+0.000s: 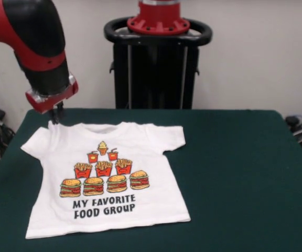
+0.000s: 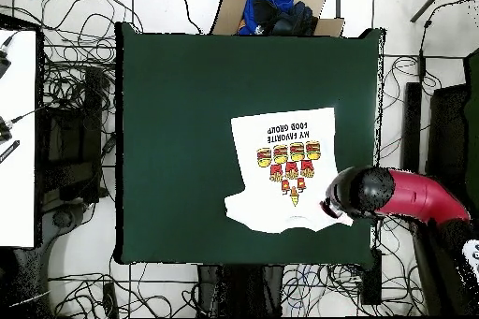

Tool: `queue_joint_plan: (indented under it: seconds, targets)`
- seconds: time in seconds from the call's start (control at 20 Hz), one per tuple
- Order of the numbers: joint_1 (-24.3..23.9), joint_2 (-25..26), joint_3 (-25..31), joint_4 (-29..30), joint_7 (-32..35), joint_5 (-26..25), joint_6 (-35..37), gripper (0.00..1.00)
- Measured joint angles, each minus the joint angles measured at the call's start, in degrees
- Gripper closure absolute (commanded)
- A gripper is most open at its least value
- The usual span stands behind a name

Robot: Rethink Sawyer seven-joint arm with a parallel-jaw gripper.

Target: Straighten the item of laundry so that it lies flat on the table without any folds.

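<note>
The item of laundry (image 1: 106, 178) is a small white T-shirt printed with burgers, fries, drinks and black text. It lies spread, print up, on the left part of the dark green table (image 1: 245, 173). Its right sleeve is slightly curled at the edge. My gripper (image 1: 55, 118) hangs from the red and black arm at the shirt's far left shoulder, shut on a small raised peak of the sleeve fabric. In the overhead view the shirt (image 2: 285, 170) lies near the table's (image 2: 178, 128) right edge, and the arm's head (image 2: 355, 194) covers the gripper and the sleeve corner.
A cardboard box (image 2: 276, 11) holding blue and dark cloth sits beyond the table's top edge in the overhead view. Cables cover the floor around the table. A white desk (image 2: 14, 137) stands at the left. The green top extends wide beside the shirt.
</note>
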Motion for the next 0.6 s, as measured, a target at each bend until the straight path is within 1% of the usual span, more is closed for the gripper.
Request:
queue_joint_plan:
  seconds: [0.25,0.6]
  targets:
    - [1.5,1.4,-0.5,-1.2,0.0,-2.9,-2.9,1.00]
    - [3.1,3.2,-1.1,-3.6,0.0,-6.7,-3.3,1.00]
